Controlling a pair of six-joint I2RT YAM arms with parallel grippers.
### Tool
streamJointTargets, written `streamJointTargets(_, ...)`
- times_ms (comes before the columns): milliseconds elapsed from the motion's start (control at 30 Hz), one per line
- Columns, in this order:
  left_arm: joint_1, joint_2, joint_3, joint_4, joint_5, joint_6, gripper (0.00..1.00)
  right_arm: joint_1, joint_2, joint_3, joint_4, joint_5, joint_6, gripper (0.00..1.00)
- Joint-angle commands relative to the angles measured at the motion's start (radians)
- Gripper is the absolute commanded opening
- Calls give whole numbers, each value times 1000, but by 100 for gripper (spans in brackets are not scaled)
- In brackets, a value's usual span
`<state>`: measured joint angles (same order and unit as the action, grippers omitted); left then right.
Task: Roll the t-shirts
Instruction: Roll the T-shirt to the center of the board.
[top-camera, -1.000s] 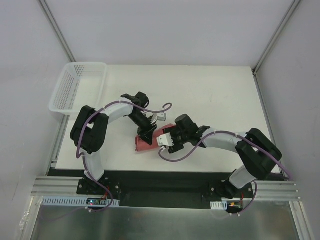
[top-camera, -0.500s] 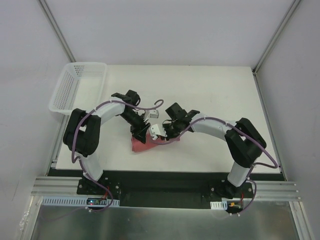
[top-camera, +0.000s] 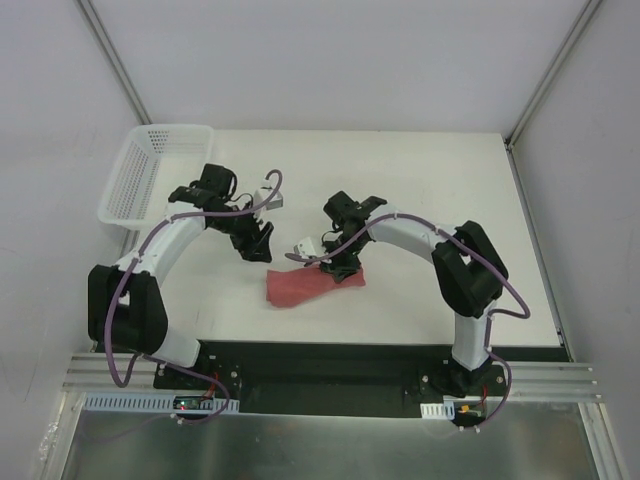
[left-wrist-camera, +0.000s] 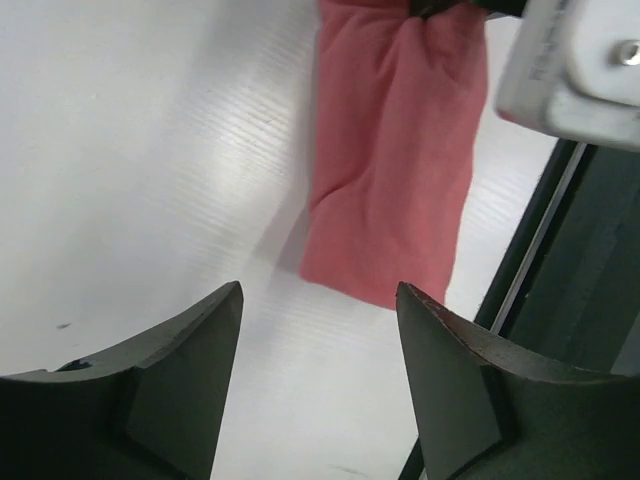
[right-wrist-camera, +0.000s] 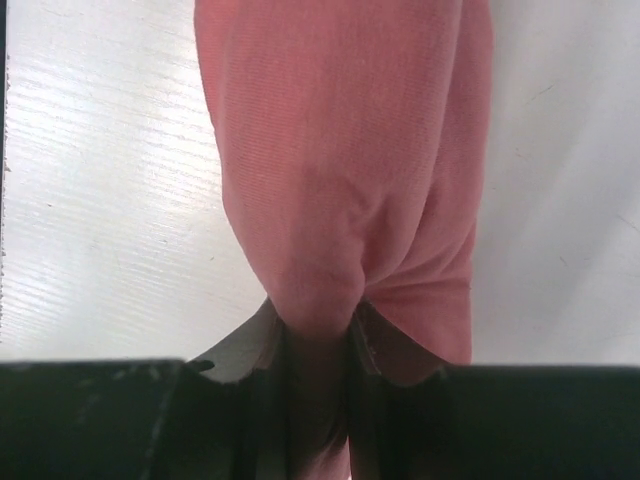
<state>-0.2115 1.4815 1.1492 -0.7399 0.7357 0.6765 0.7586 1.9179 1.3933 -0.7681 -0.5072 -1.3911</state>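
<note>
The t-shirt (top-camera: 310, 286) lies as a short salmon-red roll near the table's front middle. My right gripper (top-camera: 341, 268) sits at the roll's right end, shut on a pinched fold of the t-shirt (right-wrist-camera: 340, 150); the cloth bulges out between the right gripper (right-wrist-camera: 318, 310) jaws. My left gripper (top-camera: 256, 244) hovers up and left of the roll, apart from it. In the left wrist view the left gripper (left-wrist-camera: 318, 292) stands open over bare table, the t-shirt (left-wrist-camera: 390, 170) just beyond its tips.
A white perforated basket (top-camera: 160, 170) stands at the table's back left corner. The table's dark front rail (left-wrist-camera: 590, 300) runs close beside the roll. The right arm's white wrist housing (left-wrist-camera: 570, 70) hangs over the roll's far end.
My left gripper has opened and drawn back up and to the left, off the roll. My right gripper has stayed at the roll's right end and closed on the cloth.
</note>
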Motion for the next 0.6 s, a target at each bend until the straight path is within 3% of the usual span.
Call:
streamJointTargets(0,17,-66,-89,11,166,-35,65,-7,43,36,-138,-27,30,14)
streamJointTargets(100,18,-43,-112,68,254,-115,72,-10,61,59,-149,-30,40,14)
streamJointTargets(133,15,-26,-117,91,264,-127,99,-12,66,65,-155,-33,44,14)
streamJointTargets(300,15,-35,-181,249,245,-192,99,-22,99,108,-169,-54,82,14)
streamJointTargets(467,17,-208,-290,391,162,-236,99,-39,121,144,-198,-80,104,14)
streamJointTargets(567,18,-329,-337,392,102,-233,99,-41,124,150,-209,-83,98,14)
